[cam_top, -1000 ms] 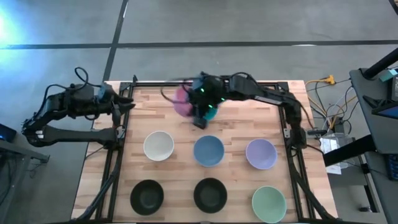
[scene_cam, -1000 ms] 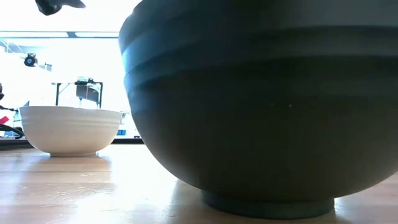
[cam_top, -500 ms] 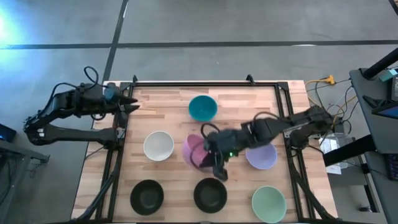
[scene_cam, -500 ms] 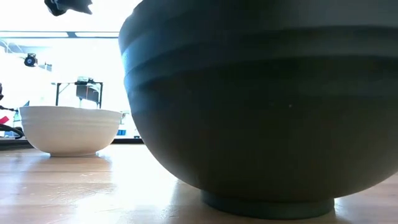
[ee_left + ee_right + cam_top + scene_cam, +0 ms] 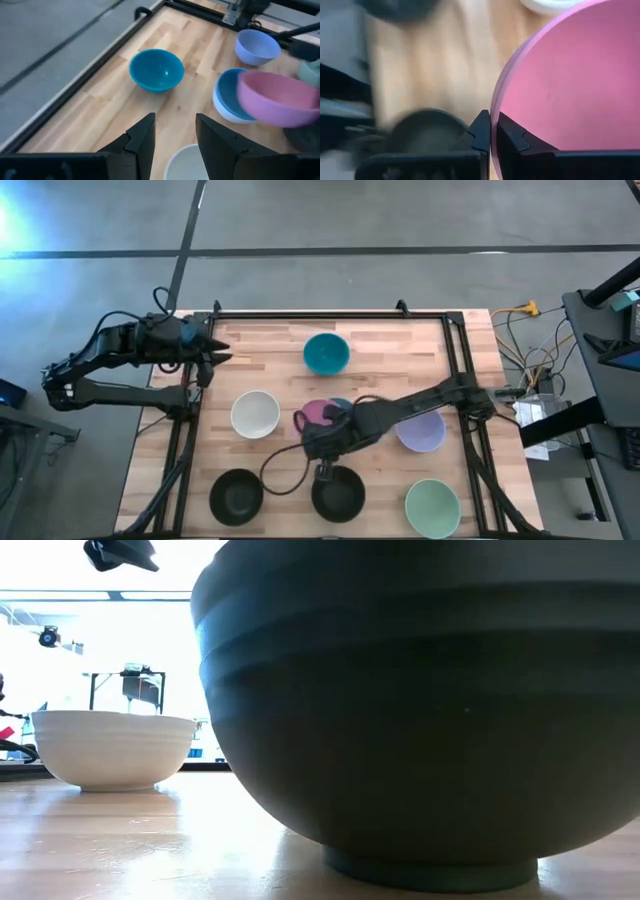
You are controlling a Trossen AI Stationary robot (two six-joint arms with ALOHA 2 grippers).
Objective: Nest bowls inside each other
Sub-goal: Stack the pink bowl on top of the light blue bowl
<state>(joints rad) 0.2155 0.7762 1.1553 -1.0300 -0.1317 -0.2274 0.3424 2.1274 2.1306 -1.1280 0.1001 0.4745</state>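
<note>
Right pincer (image 5: 490, 131) is over the middle of the tabletop (image 5: 270, 360), clenched on the rim of the pink bowl (image 5: 317, 417), one finger inside the wall and one outside, as the right wrist view shows close up. That pink bowl hangs tilted just above the blue bowl (image 5: 341, 406), overlapping it on the side toward the left edge; from the left wrist view it looks not yet seated, so I'd call this the moment of lowering one bowl into another, with no nest finished. Everything else sits alone: the teal bowl (image 5: 326, 353) near the far edge, the white bowl (image 5: 255, 414) toward the left edge, the lavender bowl (image 5: 421, 430) toward the right edge, partly under the right arm. Along the near edge, one black bowl (image 5: 237, 494) by the left corner, a second black bowl (image 5: 338, 494) in the middle, the pale green bowl (image 5: 432, 507) by the right corner. I count eight bowls here, so nearly the whole job remains: seat the pink one, then gather the six loose bowls into the stack. The left pincer (image 5: 173, 142) waits above the far left corner, fingers apart and holding nothing, looking across at the teal bowl. The low view is mostly filled by one black bowl, with the white one behind it.
</note>
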